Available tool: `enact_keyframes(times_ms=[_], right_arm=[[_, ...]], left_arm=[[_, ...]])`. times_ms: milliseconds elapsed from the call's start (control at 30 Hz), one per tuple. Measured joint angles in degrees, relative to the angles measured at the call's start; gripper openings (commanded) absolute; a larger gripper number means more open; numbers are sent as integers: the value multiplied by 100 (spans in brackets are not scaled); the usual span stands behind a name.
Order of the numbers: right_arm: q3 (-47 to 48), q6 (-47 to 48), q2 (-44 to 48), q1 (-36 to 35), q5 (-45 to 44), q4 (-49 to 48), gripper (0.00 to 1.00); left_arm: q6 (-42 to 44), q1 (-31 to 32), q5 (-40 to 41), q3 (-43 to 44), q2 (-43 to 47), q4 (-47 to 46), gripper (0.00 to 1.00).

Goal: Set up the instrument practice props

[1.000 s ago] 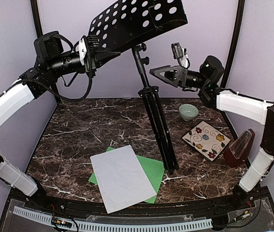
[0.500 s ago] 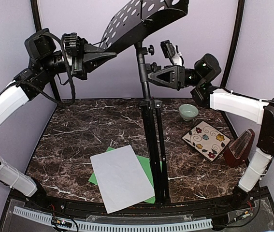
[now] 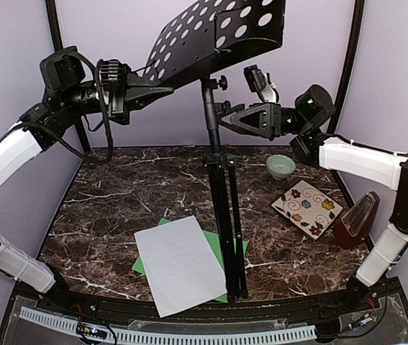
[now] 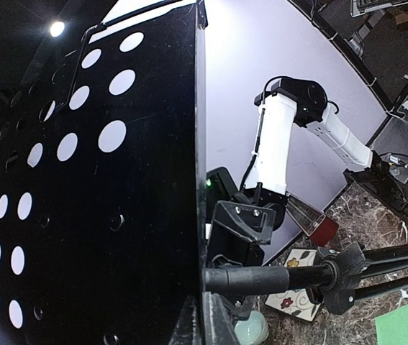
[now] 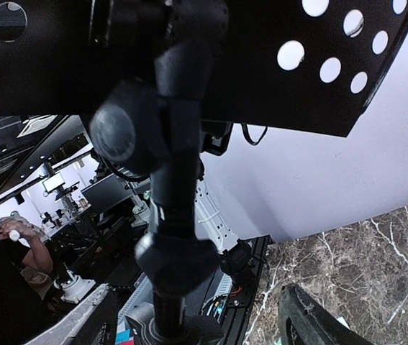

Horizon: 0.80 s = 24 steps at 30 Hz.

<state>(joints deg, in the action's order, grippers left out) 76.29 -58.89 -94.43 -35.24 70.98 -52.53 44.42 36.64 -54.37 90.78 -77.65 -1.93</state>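
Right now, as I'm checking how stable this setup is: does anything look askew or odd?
Yes: the black perforated-metal music stand has its tripod legs folded together, not spread, with the foot at the green paper sheet. It probably cannot stand alone and looks propped only by the left gripper, clamped on its desk.

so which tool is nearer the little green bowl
Right. The right tool sits open up beside the stand pole, above and left of the bowl; the left tool grips the stand's desk farther left.
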Motion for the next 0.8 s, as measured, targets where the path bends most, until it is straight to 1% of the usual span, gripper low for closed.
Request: enact_keyframes(times_ms=[200,367,533,667,800], right_arm=[[260,278,87,-24,-157,424,62],[450,236,33,-173,-264,448,53],[518,227,-42,-350,-356,557,49],[610,450,-57,-402,-463,911,47],[634,728,-61,-428,-553,1303,42]], left_arm=[[42,0,-2,-55,-2,168,0],[39,2,-2,-79,-2,166,0],[81,2,2,-116,-2,170,0],[151,2,20,-118,-2,208,0],[197,2,31,-118,-2,208,0]])
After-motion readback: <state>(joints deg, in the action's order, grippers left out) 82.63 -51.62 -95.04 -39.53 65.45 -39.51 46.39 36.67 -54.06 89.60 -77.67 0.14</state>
